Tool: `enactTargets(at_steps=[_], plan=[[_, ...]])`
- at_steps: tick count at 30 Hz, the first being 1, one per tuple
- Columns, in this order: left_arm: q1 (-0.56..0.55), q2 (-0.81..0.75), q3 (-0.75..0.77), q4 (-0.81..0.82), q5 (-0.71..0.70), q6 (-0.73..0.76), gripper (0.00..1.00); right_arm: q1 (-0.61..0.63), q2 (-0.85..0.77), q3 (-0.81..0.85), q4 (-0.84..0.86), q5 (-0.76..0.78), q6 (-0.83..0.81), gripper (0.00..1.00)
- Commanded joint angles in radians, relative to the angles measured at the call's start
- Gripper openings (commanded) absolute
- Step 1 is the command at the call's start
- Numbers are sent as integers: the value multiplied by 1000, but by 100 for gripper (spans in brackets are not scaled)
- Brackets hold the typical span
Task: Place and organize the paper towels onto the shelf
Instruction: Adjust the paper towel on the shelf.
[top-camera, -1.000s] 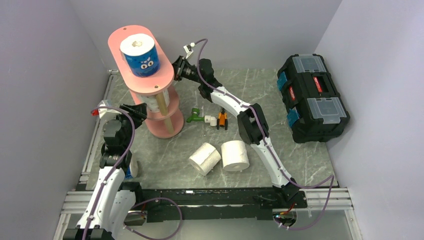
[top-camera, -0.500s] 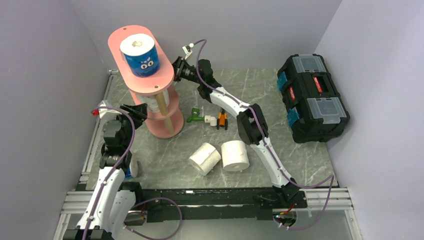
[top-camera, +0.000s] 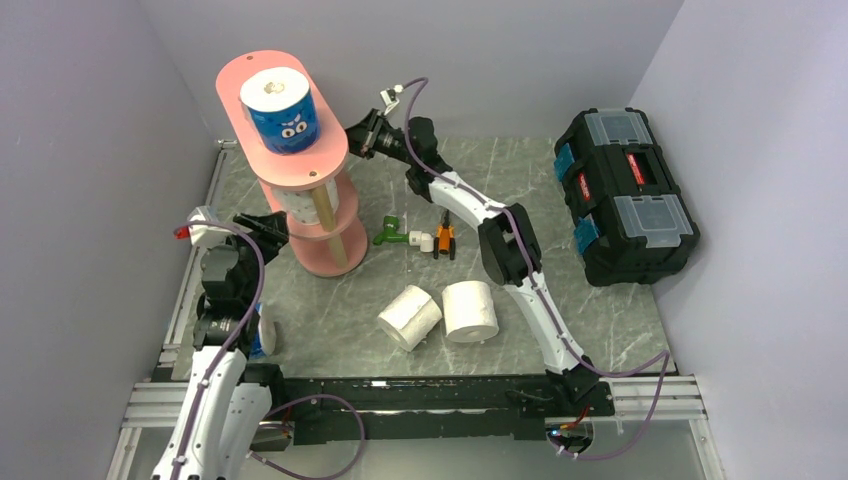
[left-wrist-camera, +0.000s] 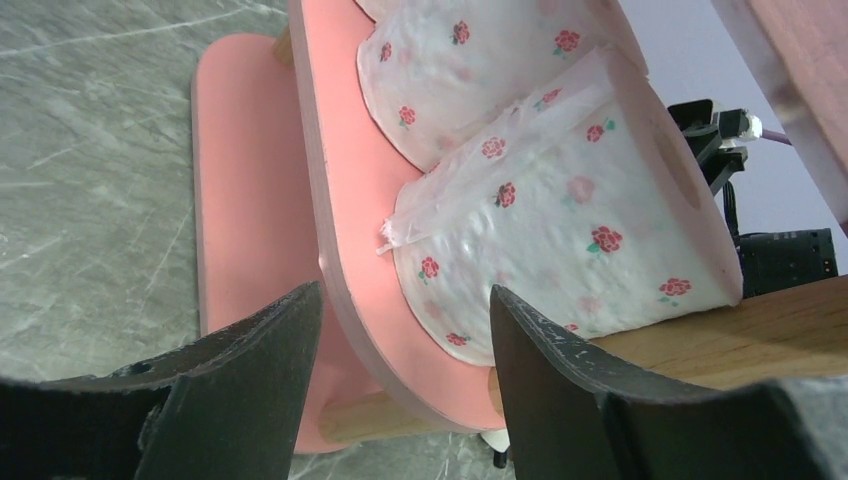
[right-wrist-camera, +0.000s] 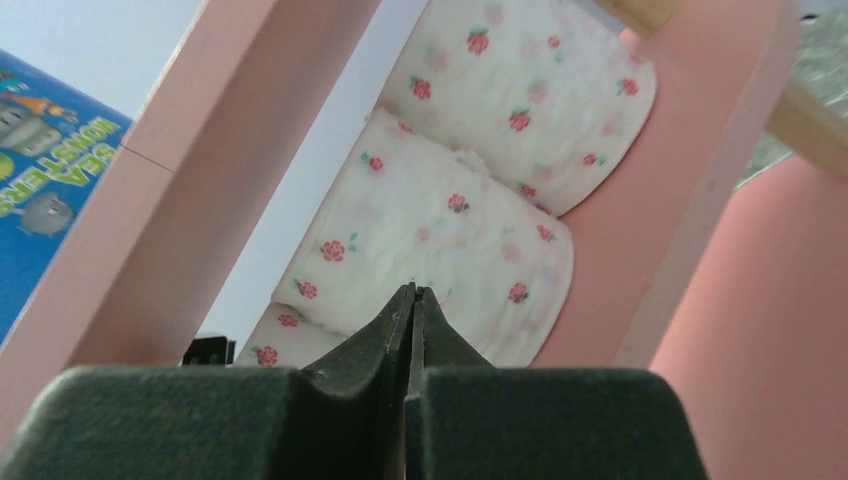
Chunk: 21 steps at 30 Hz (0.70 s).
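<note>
Left hand (top-camera: 268, 226), spread apart, at 9 o'clock of shelf (top-camera: 232, 85), rose-dotted paper towel (left-wrist-camera: 570, 210) dead ahead; right hand (top-camera: 356, 133), pinched together, at 1 o'clock.

One paper towel roll (top-camera: 266, 328) — mostly hidden behind the left arm (top-camera: 222, 300).

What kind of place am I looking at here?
Probably a robot lab test cell: left arm and right arm bolted to a rail, plain walls boxing in the table, a black toolbox.
</note>
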Motion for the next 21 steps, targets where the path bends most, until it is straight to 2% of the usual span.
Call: enactTargets(at_steps=[1, 9, 21], plan=[[2, -24, 58, -36, -32, 34, 68, -29, -71, 19, 63, 12, 15, 4], [2, 39, 32, 65, 62, 1, 67, -7, -151, -110, 67, -3, -25, 4], [2, 112, 30, 144, 135, -18, 66, 25, -192, -183, 46, -16, -61, 4]])
